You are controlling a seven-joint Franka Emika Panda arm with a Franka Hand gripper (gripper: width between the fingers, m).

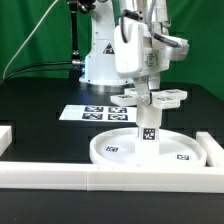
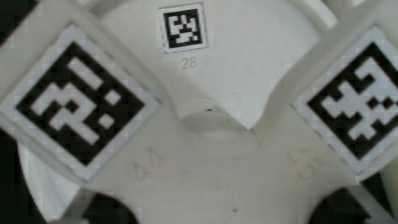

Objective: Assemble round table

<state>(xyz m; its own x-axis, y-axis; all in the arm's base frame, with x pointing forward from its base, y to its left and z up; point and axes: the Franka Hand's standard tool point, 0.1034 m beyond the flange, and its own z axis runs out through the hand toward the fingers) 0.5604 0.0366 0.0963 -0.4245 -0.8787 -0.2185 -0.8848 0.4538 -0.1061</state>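
Observation:
The large round rimmed disc (image 1: 108,150) lies flat on the black table. The short cylinder leg (image 1: 148,127) stands upright in its middle, with a tag facing the camera. The flat cross-shaped piece (image 1: 166,98) sits level on top of the leg. My gripper (image 1: 141,90) comes straight down on the centre of the cross and looks shut on it. In the wrist view the cross-shaped piece (image 2: 205,140) fills the picture, with a big tag on each of two arms and a small tag further out. My fingertips are hidden at the picture's edge.
The marker board (image 1: 95,113) lies behind the disc, in front of the robot base (image 1: 100,65). Long white border bars run along the front (image 1: 100,180), the exterior view's left (image 1: 5,135) and its right (image 1: 214,145).

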